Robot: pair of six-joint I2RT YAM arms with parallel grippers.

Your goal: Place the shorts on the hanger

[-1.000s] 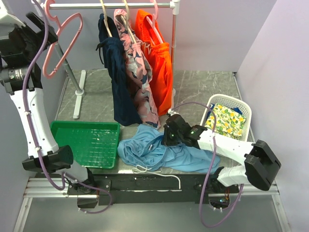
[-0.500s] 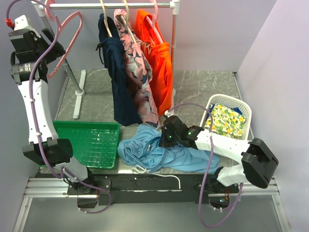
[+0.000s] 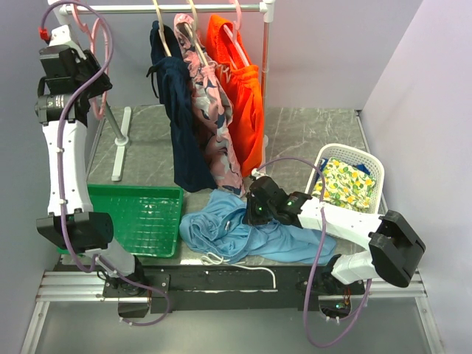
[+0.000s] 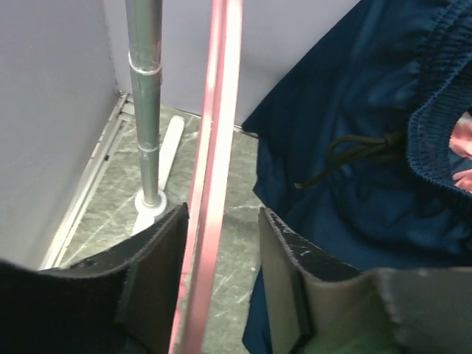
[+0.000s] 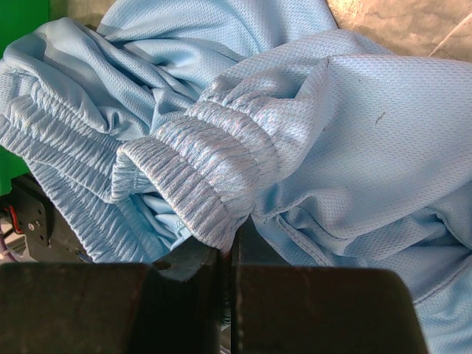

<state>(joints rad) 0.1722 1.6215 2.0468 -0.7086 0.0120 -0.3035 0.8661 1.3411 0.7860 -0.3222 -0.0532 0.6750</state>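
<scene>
My left hand [image 4: 223,217] was up high by the rail [image 3: 169,8]. Its two fingers [image 4: 151,273] stood apart, and the thin bar of the pink hanger [image 4: 217,110] ran between them. They were around the bar but not squeezing it, as far as I could see. The hanger hung at the left end of the rail, just beside a dark blue pair [image 4: 354,169] on another hanger.

My right hand [image 5: 230,254] was down low on the worktop [image 3: 295,133]. It was pinched tight on the stretchy band of the shorts [image 5: 310,125], which lay in a soft blue heap near the front edge.

I thought the job had only begun, because the hanger had to come off the rail first. To do that well, I felt I should close the left hand slowly and hold the bar firm, since thin plastic can slip or twist. Then I should lift up so the hook clears the rail before pulling away. I should also stay off the dark blue pair so nothing snags.
</scene>
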